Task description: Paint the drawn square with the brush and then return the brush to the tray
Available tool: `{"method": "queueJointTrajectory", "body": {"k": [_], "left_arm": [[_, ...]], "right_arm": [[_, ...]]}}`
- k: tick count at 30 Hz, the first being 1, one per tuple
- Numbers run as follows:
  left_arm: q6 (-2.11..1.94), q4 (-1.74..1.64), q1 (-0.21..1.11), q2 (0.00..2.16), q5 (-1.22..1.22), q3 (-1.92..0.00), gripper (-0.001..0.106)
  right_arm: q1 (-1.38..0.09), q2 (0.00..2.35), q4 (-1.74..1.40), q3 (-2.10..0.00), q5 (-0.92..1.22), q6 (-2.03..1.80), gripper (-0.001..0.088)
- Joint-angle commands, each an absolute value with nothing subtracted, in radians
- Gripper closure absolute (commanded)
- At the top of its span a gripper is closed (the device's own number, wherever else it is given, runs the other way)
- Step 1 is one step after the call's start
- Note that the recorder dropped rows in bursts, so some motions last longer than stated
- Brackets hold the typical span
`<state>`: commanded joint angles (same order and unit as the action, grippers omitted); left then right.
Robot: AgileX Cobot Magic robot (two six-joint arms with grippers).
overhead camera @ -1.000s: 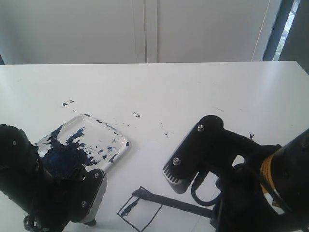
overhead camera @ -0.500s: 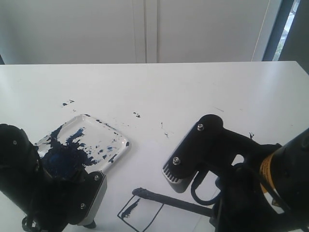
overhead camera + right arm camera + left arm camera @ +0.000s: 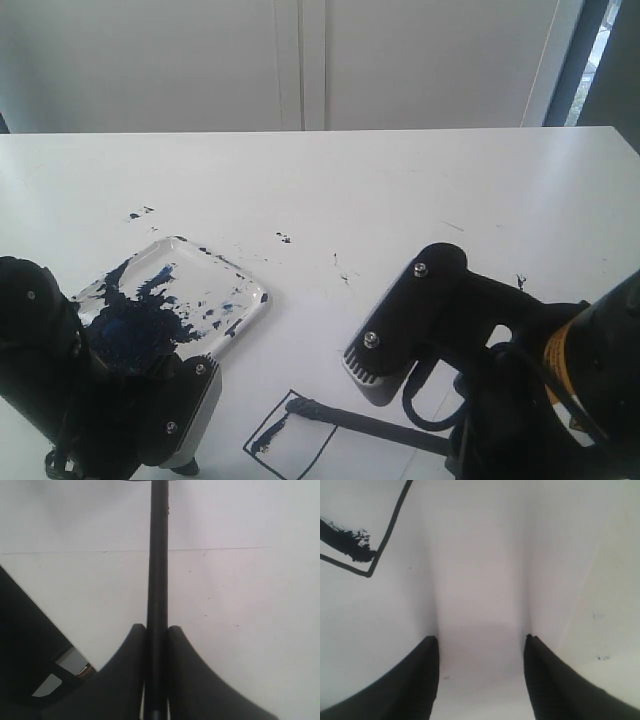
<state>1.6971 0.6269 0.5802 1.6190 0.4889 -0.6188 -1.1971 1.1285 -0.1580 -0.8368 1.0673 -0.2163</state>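
The drawn square (image 3: 290, 436) lies at the front of the white paper, with a dark blue smear near its left corner; one corner of it with the smear shows in the left wrist view (image 3: 367, 550). The brush (image 3: 370, 425) is a long black stick, its tip at the square's far corner. My right gripper (image 3: 157, 629) is shut on the brush (image 3: 159, 555) handle. The tray (image 3: 170, 300), clear and blotched dark blue, sits left of the square. My left gripper (image 3: 481, 640) is open over bare paper, nothing between its fingers.
Small dark paint specks (image 3: 284, 238) dot the white table beyond the tray. The bulky left arm (image 3: 60, 390) covers the tray's near corner, and the right arm (image 3: 500, 350) fills the front right. A paper edge line (image 3: 225, 548) crosses the right wrist view.
The brush tip has shifted a little along the square's far edge, up and then back down and right. The right arm moved slightly with it. The left arm stayed put.
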Motion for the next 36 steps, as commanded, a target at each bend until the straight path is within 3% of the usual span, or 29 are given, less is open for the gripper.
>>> {"method": "queueJointTrajectory", "body": {"k": [24,36], "left_arm": [[1.697,0.627,0.58,1.619,0.485,-0.619,0.049],[1.697,0.627,0.58,1.619,0.481,-0.619,0.049]], "right_arm": [[-1.197,1.18,-0.175,-0.837,1.043,-0.231,0.0868],[-1.197,1.189,-0.034,-0.837,1.033,-0.151,0.0868]]}}
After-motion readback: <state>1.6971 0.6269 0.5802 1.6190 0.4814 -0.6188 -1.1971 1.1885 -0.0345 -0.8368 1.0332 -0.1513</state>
